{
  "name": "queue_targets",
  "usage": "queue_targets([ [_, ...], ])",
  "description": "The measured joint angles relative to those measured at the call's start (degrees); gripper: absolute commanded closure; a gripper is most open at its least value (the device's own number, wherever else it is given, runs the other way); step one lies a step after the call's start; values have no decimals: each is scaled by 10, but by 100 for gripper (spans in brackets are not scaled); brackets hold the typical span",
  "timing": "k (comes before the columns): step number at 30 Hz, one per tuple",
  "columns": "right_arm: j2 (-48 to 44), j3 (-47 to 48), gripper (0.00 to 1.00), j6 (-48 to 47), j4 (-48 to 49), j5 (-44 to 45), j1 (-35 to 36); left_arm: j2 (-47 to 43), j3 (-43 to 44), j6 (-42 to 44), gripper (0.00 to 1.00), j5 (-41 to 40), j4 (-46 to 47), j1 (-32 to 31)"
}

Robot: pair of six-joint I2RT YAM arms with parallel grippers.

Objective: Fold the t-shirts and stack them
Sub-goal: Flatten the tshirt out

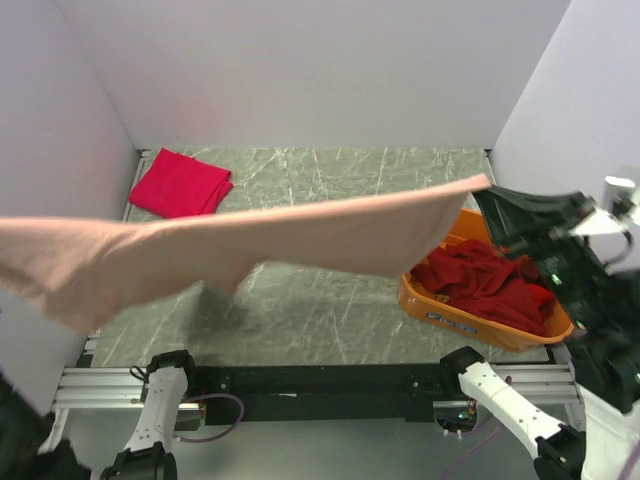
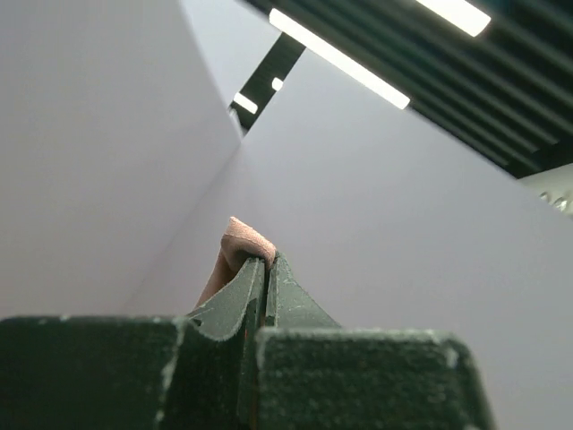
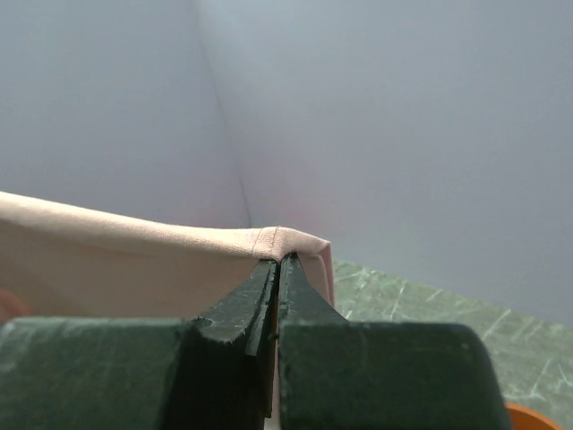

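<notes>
This is a robotics lab test booth, not a home. Plain white panel walls (image 1: 300, 70) box in the table (image 1: 330, 320) on three sides. A bare aluminium rail (image 1: 95, 385) runs along the table's near edge, with a left arm base (image 1: 165, 375) and a right arm base (image 1: 468, 368) bolted to it. High above the table, long strip lights (image 2: 340, 58) sit in a dark slatted ceiling (image 2: 466, 90).

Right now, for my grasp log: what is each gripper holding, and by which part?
Both hold the pink shirt, stretched in the air: the left gripper pinches a bunched edge, the right gripper a hemmed corner.
</notes>
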Motion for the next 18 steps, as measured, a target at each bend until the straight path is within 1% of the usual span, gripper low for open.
queue_targets([
  [4, -24, 19, 100, 1, -20, -21, 0, 9, 65, 30, 99, 3, 19, 0],
  [6, -27, 23, 100, 1, -22, -26, 0, 10, 70, 38, 99, 2, 40, 0],
  [8, -24, 20, 100, 1, -22, -27, 0, 10, 53, 44, 99, 0, 64, 0],
  [10, -15, 14, 100, 1, -24, -23, 0, 10, 15, 47, 99, -2, 86, 0],
  [13, 13, -6, 100, 1, -19, -5, 0, 21, -77, 47, 97, -1, 110, 0],
  [15, 44, -21, 100, 1, -12, 10, 0, 37, -146, 47, 95, 2, 137, 0],
  [18, 122, -44, 100, 0, 0, 44, 0, 85, -256, 47, 93, 26, 177, 0],
])
